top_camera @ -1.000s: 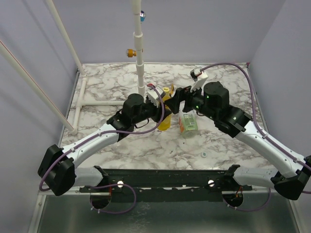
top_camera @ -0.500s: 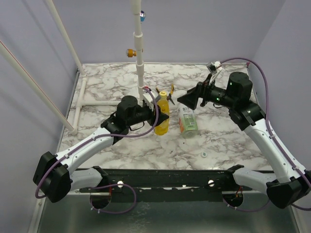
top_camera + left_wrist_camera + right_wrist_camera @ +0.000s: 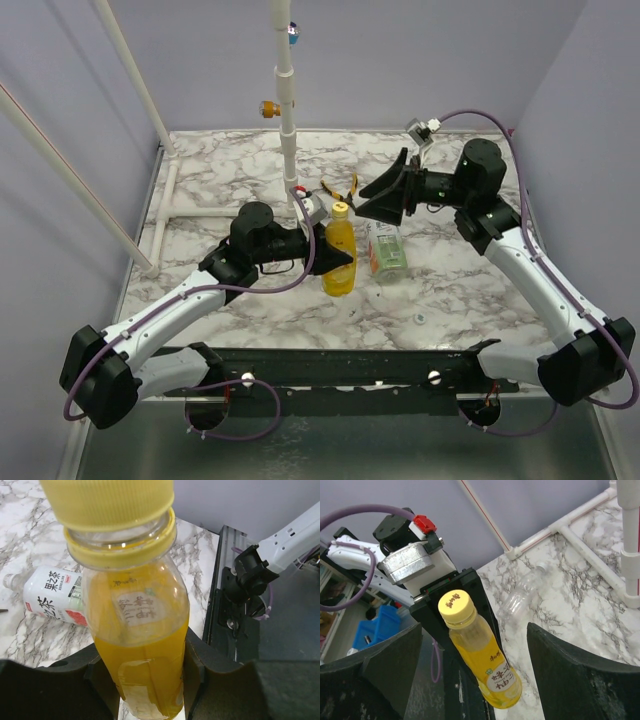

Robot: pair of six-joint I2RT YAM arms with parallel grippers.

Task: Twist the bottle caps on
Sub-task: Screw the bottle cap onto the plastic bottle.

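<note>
The yellow bottle (image 3: 340, 258) is held up over the table's middle, and my left gripper (image 3: 333, 262) is shut on its lower body. In the left wrist view the bottle (image 3: 137, 645) fills the gap between both fingers (image 3: 202, 672). A yellow cap (image 3: 340, 210) sits on its neck, also seen in the left wrist (image 3: 107, 502) and right wrist (image 3: 455, 609) views. My right gripper (image 3: 378, 205) hangs open just right of the cap, apart from it. The clear bottle with the green-and-white label (image 3: 386, 250) lies flat beside the yellow one. A small whitish cap (image 3: 420, 319) lies at the front right.
Yellow-handled pliers (image 3: 340, 188) lie behind the bottles. A white pipe post (image 3: 288, 130) rises just behind them, with pipe rails (image 3: 165, 215) along the left. Another clear bottle (image 3: 522, 592) lies on the marble beyond my left gripper. The black rail (image 3: 340, 365) runs along the near edge.
My right gripper has turned and risen a little beside the yellow bottle. My left gripper has carried the bottle a little nearer.
</note>
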